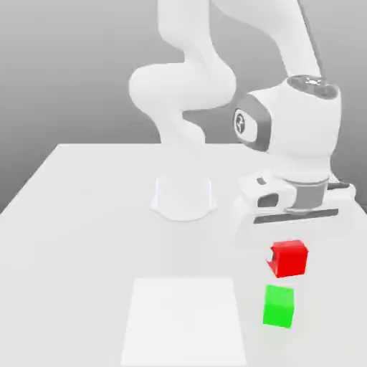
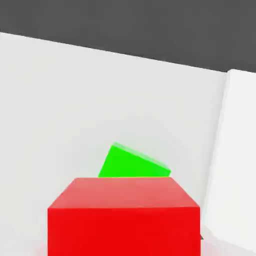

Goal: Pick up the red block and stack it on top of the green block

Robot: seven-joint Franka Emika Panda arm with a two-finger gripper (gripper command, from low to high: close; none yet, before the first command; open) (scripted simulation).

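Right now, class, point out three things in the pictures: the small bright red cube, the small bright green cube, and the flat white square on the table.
Small bright red cube (image 1: 289, 259): exterior view, front face.
Small bright green cube (image 1: 278, 307): exterior view, front face.
Flat white square (image 1: 183, 322): exterior view, centre of its surface.

A simulated robot test scene, not a real room; a plain white counter (image 1: 79, 215) stands before a blank grey backdrop; a glossy white arm (image 1: 186, 79) rises from it; flat-coloured cubes lack any texture.
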